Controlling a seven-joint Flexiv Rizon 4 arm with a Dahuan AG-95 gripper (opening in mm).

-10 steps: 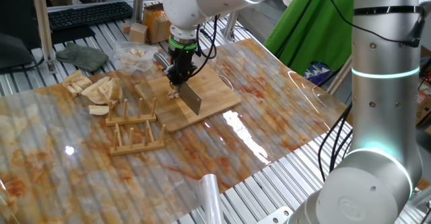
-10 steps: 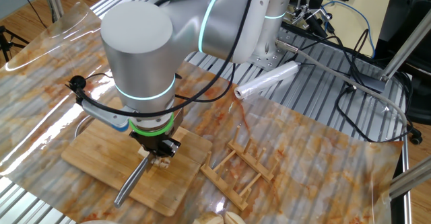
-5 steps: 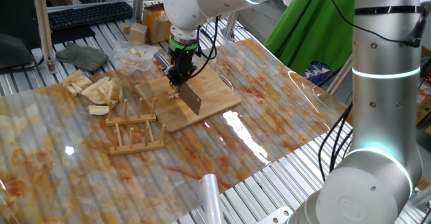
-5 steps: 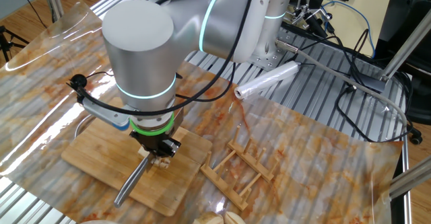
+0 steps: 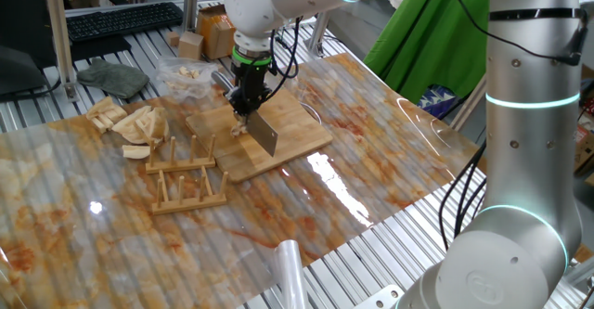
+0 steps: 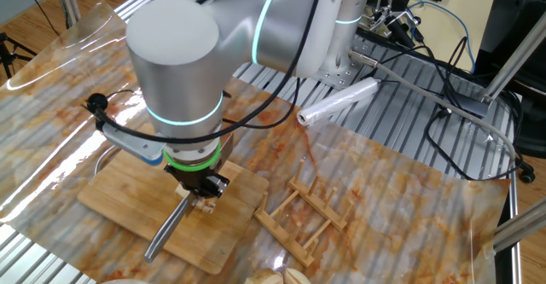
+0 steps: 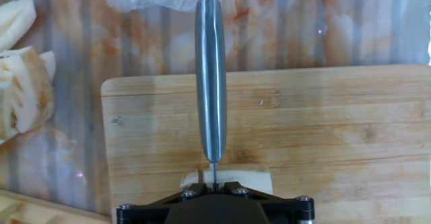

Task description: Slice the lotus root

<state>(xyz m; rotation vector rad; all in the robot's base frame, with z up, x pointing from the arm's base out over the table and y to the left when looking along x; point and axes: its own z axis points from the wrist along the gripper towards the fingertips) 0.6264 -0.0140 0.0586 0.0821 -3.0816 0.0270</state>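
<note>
The lotus root (image 7: 229,179) is a small cream chunk on the bamboo board (image 7: 323,130), right under the knife's edge at the bottom of the hand view. My gripper (image 7: 214,189) is shut on the knife, whose steel handle (image 7: 210,76) points straight away from the hand. In one fixed view the gripper (image 5: 248,107) stands upright over the board (image 5: 297,123), with the blade (image 5: 264,135) down beside the pale root (image 5: 239,129). In the other fixed view the root shows just below the gripper (image 6: 202,200), and the knife handle (image 6: 167,229) sticks out toward the board's (image 6: 119,200) near edge.
A heap of tan wedge slices (image 5: 130,122) lies left of the board, also seen at the left edge of the hand view (image 7: 23,83). A clear plastic bag (image 5: 184,75) of pale chunks sits behind it. A wooden rack (image 5: 186,181) stands in front, and a plastic roll (image 5: 288,272) lies near the table's front edge.
</note>
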